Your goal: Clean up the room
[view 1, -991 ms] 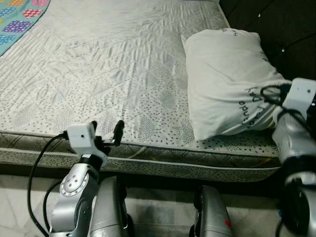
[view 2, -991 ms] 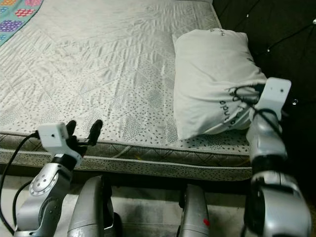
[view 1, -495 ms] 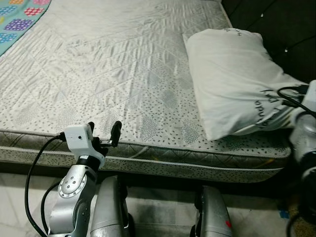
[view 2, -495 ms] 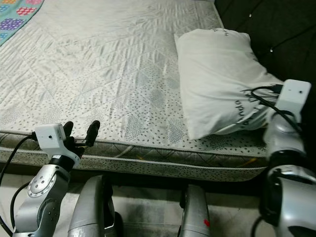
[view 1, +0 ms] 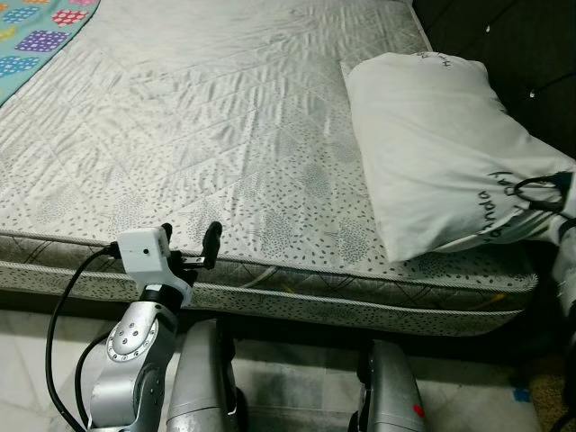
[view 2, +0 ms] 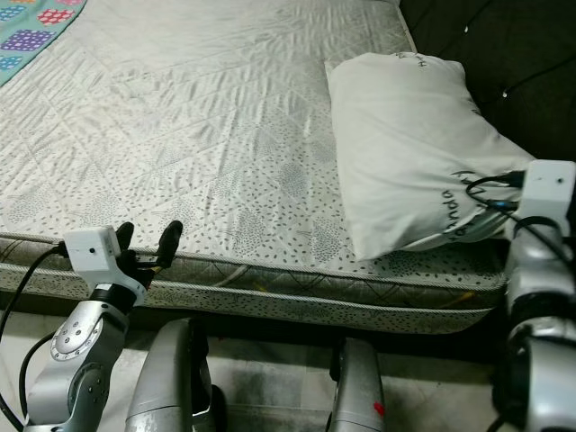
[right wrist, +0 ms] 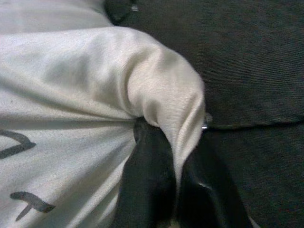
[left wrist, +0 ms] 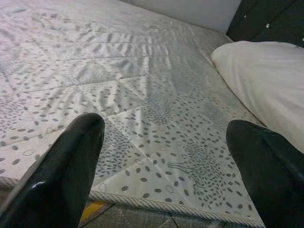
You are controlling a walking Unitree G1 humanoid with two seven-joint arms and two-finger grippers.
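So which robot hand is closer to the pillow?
Right. The right hand is pinching the pillow at its near corner by the headboard. The left hand is open at the mattress edge, well away from it.

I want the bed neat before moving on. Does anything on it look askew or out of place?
Yes. The white printed pillow lies crooked at the grey quilted mattress's right edge, its near corner pinched in the right gripper, whose jaws are shut on the fabric. A colourful patchwork blanket covers just the far left corner.
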